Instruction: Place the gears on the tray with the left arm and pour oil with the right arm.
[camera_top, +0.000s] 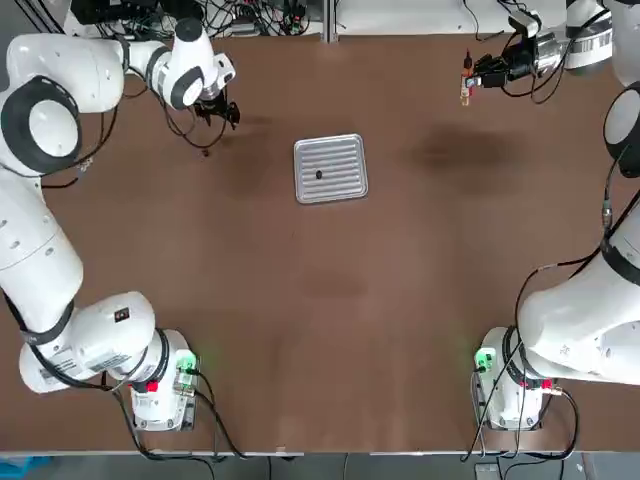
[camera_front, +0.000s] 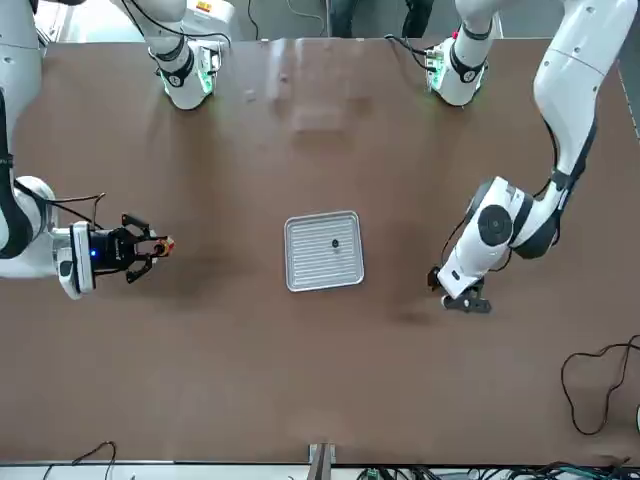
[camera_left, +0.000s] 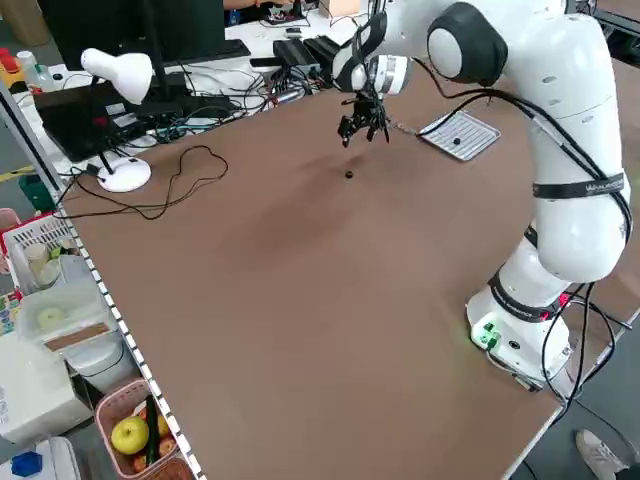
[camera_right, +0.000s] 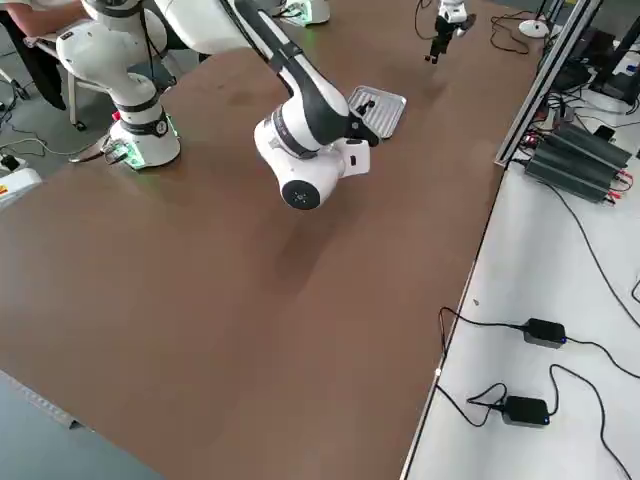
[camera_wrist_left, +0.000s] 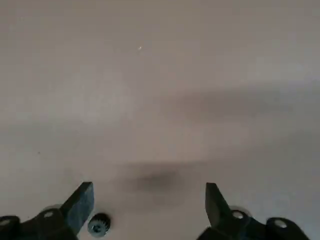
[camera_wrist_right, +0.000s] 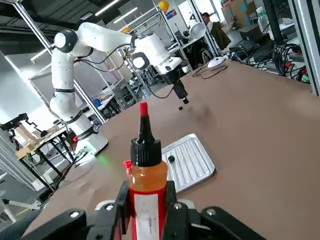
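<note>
The counter is a matt brown sheet, smooth with a faint sheen. The tray is silvery ribbed metal, dully reflective. Both arms wear glossy white plastic shells; each hand, left and right, is matt black. The oil bottle is clear orange plastic with a paper label and black cap. The gear looks like toothed dark metal.

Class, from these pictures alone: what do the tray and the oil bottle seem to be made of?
The tray: probably metal, silvery with a dull sheen and pressed ribs. The oil bottle, held upright in the right gripper: likely clear plastic, since orange liquid shows through, with a black cap and red tip.
</note>
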